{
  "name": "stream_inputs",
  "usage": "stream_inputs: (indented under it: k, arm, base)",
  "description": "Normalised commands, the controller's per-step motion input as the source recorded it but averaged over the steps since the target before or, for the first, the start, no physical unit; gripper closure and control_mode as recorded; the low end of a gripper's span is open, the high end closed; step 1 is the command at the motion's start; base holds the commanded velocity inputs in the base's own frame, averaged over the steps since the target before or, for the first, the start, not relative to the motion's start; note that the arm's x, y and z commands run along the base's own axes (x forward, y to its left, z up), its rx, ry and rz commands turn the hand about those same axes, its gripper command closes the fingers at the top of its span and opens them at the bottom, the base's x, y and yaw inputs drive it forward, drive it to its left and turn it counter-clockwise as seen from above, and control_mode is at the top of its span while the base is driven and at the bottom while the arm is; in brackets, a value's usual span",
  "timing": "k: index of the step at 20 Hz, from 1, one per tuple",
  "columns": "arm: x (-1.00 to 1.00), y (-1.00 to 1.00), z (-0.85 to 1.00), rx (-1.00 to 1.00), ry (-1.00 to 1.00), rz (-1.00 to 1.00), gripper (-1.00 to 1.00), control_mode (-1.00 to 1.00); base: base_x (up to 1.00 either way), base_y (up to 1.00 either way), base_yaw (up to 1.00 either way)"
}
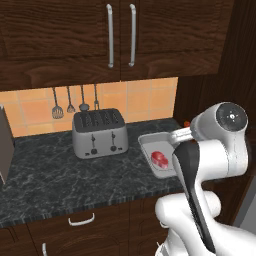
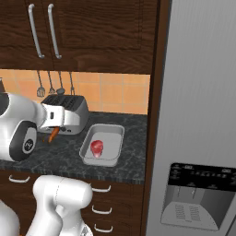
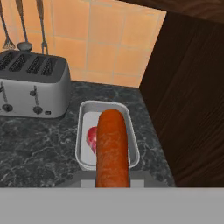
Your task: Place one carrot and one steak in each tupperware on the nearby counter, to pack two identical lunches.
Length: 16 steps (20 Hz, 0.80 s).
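Observation:
An orange carrot sticks out from my gripper, which is shut on it. In the right base view the carrot hangs above the counter, in front of the toaster and left of the tray. One light-grey tupperware sits at the counter's right end with a red-pink steak inside it. In the hand view the carrot's tip overlaps the tupperware and partly covers the steak. From the left base view, the tupperware with its steak lies partly behind my arm.
A silver four-slot toaster stands at the back of the counter, left of the tray. Utensils hang on the orange tile wall. A dark wooden panel and the steel fridge bound the counter's right end.

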Motion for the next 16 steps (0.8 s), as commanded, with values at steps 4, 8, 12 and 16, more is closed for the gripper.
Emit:
stream_inputs:
  k: [4, 8, 12, 16]
  arm:
    - [0.56, -0.27, -0.81, -0.02, 0.12, 0.06, 1.00, -1.00]
    - [0.33, -0.38, -0.60, 0.01, 0.00, 0.10, 1.00, -1.00]
    - [0.29, 0.00, -0.40, 0.00, 0.01, 0.01, 1.00, -1.00]
    - [0.31, 0.00, -0.45, 0.00, 0.09, 0.00, 1.00, -1.00]
  base:
    - [0.00, 0.00, 0.00]
    - [0.00, 0.00, 0.00]
    - [0.00, 0.00, 0.00]
    - [0.00, 0.00, 0.00]
